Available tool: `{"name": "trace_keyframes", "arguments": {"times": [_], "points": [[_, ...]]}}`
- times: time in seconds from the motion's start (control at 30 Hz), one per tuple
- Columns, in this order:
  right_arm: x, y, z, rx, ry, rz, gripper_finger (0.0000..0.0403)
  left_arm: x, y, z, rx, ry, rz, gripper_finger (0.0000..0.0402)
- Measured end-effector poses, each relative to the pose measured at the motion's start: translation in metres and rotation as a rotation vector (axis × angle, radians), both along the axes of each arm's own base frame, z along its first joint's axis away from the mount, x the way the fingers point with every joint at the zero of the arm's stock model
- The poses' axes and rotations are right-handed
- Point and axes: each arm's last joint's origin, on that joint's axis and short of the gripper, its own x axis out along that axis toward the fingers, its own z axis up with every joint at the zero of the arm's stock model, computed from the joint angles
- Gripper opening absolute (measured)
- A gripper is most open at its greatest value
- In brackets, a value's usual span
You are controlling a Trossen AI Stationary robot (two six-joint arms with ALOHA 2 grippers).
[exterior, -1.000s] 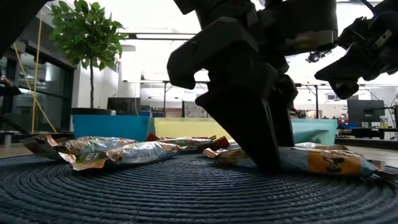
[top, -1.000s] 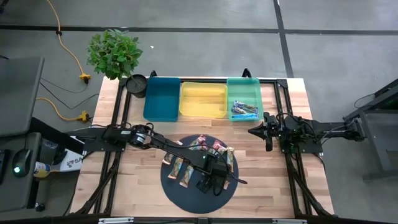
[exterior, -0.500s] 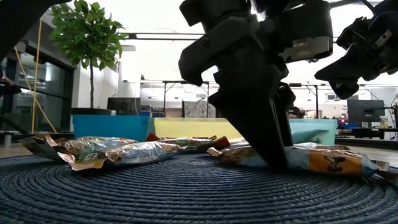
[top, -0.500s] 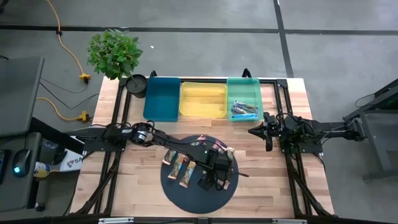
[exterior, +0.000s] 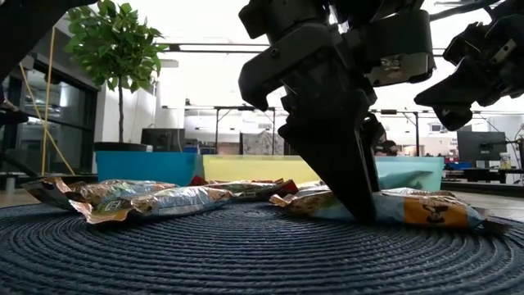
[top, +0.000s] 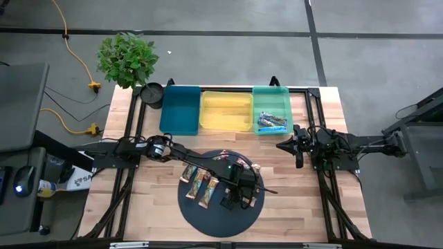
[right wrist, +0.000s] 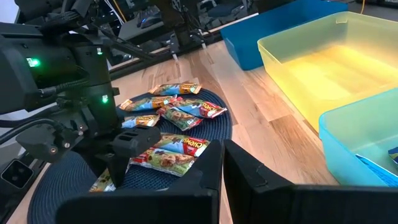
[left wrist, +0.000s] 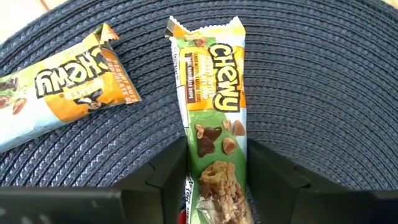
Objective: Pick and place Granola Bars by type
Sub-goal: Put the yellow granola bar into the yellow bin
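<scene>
most of the sorting is still ahead of me, as i judge it. the green tray holds a couple of blue-wrapped granola bars, while the yellow tray and the blue tray look bare. the rest of the bars still lie on the round dark mat near the front of the surface: a loose row toward my left side, a few pink-red ones near the mat's far edge, and the one i am working on.

my left fingers are down on the mat, one on each side of a green-wrapped chewy bar. they have closed in until both sit right against the wrapper's long edges, though i cannot tell whether they are pressing it yet; the bar still lies flat on the mat, not lifted. another bar with an orange wrapper lies just beside it, apart.

compared with a moment ago, my left fingers have narrowed from wide open to this close bracket, and the arm has slid a little toward the right side of the mat. in the low view the nearest bars on the mat have shifted slightly too.

my right fingers wait pressed together over the right side of the surface, near the green tray, with nothing between them.
</scene>
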Motion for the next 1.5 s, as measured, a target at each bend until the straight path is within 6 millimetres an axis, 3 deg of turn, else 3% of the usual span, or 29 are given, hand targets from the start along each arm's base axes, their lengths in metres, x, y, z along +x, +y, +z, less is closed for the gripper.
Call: {"name": "trace_keyframes", "arguments": {"times": [0.4,0.93,1.17,1.5], "points": [[0.000,0.000,0.000,0.000,0.000,0.000,0.0000,0.001,0.000,0.001,0.000,-0.013,0.002,0.0127],[0.000,0.000,0.000,0.000,0.000,0.001,0.0000,0.007,-0.002,0.029,-0.015,-0.073,-0.001,0.0126],[0.000,0.000,0.000,0.000,0.000,0.000,0.0000,0.011,0.016,0.049,-0.187,-0.090,0.021,0.0126],[0.000,0.000,0.000,0.000,-0.001,0.000,0.0000,0.011,0.063,0.089,-0.318,-0.153,0.060,0.0105]]}}
